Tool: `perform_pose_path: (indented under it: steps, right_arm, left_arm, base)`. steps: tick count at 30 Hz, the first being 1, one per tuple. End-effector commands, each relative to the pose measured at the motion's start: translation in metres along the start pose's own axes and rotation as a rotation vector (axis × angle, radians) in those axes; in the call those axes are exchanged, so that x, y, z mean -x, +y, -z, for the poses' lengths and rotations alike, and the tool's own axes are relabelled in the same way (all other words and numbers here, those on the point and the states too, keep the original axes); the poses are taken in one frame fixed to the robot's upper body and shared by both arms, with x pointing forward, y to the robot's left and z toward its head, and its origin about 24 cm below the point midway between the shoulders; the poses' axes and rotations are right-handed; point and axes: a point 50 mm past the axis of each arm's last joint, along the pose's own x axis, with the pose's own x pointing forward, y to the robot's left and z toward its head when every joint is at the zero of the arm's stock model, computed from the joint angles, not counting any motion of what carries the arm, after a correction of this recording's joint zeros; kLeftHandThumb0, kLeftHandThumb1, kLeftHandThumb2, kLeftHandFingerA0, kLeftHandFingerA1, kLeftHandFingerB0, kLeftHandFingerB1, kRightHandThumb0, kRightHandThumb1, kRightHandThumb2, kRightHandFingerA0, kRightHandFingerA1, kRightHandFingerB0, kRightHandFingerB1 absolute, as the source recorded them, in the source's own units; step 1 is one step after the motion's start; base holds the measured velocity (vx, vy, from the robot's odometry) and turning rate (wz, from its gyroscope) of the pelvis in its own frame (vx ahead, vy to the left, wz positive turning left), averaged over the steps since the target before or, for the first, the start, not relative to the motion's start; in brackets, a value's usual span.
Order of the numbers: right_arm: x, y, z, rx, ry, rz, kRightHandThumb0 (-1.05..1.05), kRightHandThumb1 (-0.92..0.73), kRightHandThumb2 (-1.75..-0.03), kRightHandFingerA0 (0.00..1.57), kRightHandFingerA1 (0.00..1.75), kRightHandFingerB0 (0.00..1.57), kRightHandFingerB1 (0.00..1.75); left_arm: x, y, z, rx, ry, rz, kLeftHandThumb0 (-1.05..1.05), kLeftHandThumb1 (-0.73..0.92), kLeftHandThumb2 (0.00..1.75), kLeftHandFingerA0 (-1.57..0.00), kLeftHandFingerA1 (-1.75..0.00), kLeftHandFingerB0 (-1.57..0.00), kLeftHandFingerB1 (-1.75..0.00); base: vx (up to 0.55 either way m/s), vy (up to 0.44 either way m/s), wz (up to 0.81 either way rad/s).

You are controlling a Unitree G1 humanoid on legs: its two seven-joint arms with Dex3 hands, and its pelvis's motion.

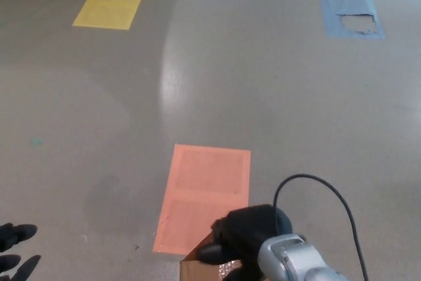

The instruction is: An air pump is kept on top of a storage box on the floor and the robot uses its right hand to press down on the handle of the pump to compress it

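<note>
At the near edge you have the brown cardboard storage box [200, 269], only its top corner showing, on the grey polished floor [263, 97]. Your right hand [247, 233] sits curled over the box with its silver wrist [289, 262] behind; the pump handle is hidden beneath it, so you cannot tell what it grips. Left hand [16, 251] fingertips show near left, spread. Beyond lie an orange floor rectangle [207, 192], then a yellow rectangle [110, 5] far left and a torn blue rectangle [350, 12] far right.

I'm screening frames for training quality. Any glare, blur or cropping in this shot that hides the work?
Head view: a pale streak of glare runs down the glossy floor; floor patches look sharp; the right hand and brown box sit at the bottom edge, cropped; the pump itself cannot be made out; left hand barely enters.
</note>
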Motion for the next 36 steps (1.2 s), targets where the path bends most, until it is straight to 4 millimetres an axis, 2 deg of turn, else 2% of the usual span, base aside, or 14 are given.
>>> perform_pose_path:
  steps: [1, 3, 5, 6, 7, 15, 16, 18, 25, 26, 27, 28, 29, 36]
  right_arm:
    - [0.010, 0.059, 0.043, -0.148, 0.200, 0.026, -0.34, -0.51, -0.55, 0.82, 0.66, 0.79, 0.56]
    - [0.011, 0.062, 0.044, -0.160, 0.207, 0.023, -0.33, -0.50, -0.55, 0.84, 0.64, 0.79, 0.55]
    - [0.014, 0.068, 0.045, -0.183, 0.219, 0.012, -0.33, -0.51, -0.55, 0.83, 0.64, 0.78, 0.53]
    - [0.014, 0.070, 0.045, -0.184, 0.224, 0.011, -0.34, -0.54, -0.56, 0.82, 0.60, 0.75, 0.52]
    - [0.015, 0.073, 0.045, -0.189, 0.234, 0.011, -0.34, -0.53, -0.56, 0.81, 0.56, 0.75, 0.51]
    - [0.020, 0.082, 0.051, -0.240, 0.279, -0.014, -0.36, -0.51, -0.55, 0.79, 0.66, 0.76, 0.53]
    - [0.020, 0.084, 0.051, -0.242, 0.283, -0.016, -0.34, -0.52, -0.55, 0.79, 0.77, 0.72, 0.54]
    - [0.020, 0.084, 0.050, -0.248, 0.291, -0.025, -0.36, -0.55, -0.56, 0.72, 0.82, 0.58, 0.44]
    - [0.019, 0.084, 0.050, -0.255, 0.297, -0.038, -0.36, -0.55, -0.56, 0.72, 0.82, 0.58, 0.44]
    - [0.019, 0.085, 0.049, -0.254, 0.304, -0.081, -0.46, -0.59, -0.58, 0.47, 0.40, 0.38, 0.34]
    - [0.021, 0.089, 0.050, -0.236, 0.316, -0.114, -0.32, -0.35, -0.91, 0.00, 0.48, 0.00, 0.47]
    - [0.023, 0.094, 0.050, -0.213, 0.327, -0.131, -0.32, -0.35, -0.91, 0.00, 0.48, 0.00, 0.47]
    - [0.023, 0.094, 0.050, -0.205, 0.326, -0.140, -0.61, -0.37, -0.75, 0.04, 0.39, 0.00, 0.31]
    - [0.010, 0.070, 0.050, -0.233, 0.301, -0.118, -0.66, -0.42, -0.80, 0.00, 0.15, 0.00, 0.15]
  left_arm:
    - [0.004, 0.005, -0.012, -0.008, -0.101, -0.015, -0.58, 0.86, 0.65, -0.26, -0.34, -0.16, -0.29]
    - [0.005, 0.004, -0.013, -0.012, -0.108, -0.012, -0.59, 0.86, 0.65, -0.26, -0.34, -0.17, -0.29]
    - [0.007, 0.004, -0.014, -0.020, -0.122, -0.005, -0.65, 0.73, 0.87, -0.20, -0.41, -0.15, -0.39]
    - [0.007, 0.003, -0.016, -0.025, -0.131, -0.004, -0.59, 0.86, 0.65, -0.28, -0.33, -0.19, -0.29]
    - [0.007, 0.004, -0.020, -0.038, -0.151, -0.001, -0.64, 0.73, 0.88, -0.21, -0.42, -0.16, -0.40]
    - [0.005, 0.000, -0.038, -0.079, -0.203, 0.024, -0.66, 0.72, 0.88, -0.21, -0.43, -0.16, -0.40]
    - [0.005, 0.000, -0.040, -0.080, -0.206, 0.026, -0.63, 0.84, 0.65, -0.29, -0.34, -0.19, -0.29]
    - [0.006, 0.000, -0.042, -0.090, -0.210, 0.028, -0.63, 0.84, 0.65, -0.29, -0.35, -0.19, -0.29]
    - [0.006, -0.001, -0.044, -0.097, -0.212, 0.031, -0.63, 0.84, 0.65, -0.29, -0.35, -0.19, -0.29]
    - [0.006, -0.002, -0.044, -0.095, -0.211, 0.040, -0.63, 0.84, 0.65, -0.28, -0.35, -0.19, -0.29]
    - [0.007, -0.005, -0.043, -0.093, -0.208, 0.056, -0.64, 0.83, 0.64, -0.28, -0.34, -0.19, -0.28]
    - [0.007, -0.010, -0.042, -0.091, -0.206, 0.071, -0.64, 0.83, 0.64, -0.28, -0.34, -0.19, -0.28]
    - [0.007, -0.010, -0.042, -0.090, -0.202, 0.074, -0.64, 0.83, 0.64, -0.27, -0.34, -0.19, -0.28]
    - [0.004, -0.003, -0.047, -0.107, -0.200, 0.056, -0.62, 0.84, 0.64, -0.27, -0.34, -0.19, -0.28]
  base:
    - [0.00, 0.000, 0.00]
    - [0.00, 0.000, 0.00]
    - [0.00, 0.000, 0.00]
    - [0.00, 0.000, 0.00]
    - [0.00, 0.000, 0.00]
    - [0.00, 0.000, 0.00]
    - [0.00, 0.000, 0.00]
    - [0.00, 0.000, 0.00]
    - [0.00, 0.000, 0.00]
    - [0.00, 0.000, 0.00]
    - [0.00, 0.000, 0.00]
    - [0.00, 0.000, 0.00]
    - [0.00, 0.000, 0.00]
    - [0.00, 0.000, 0.00]
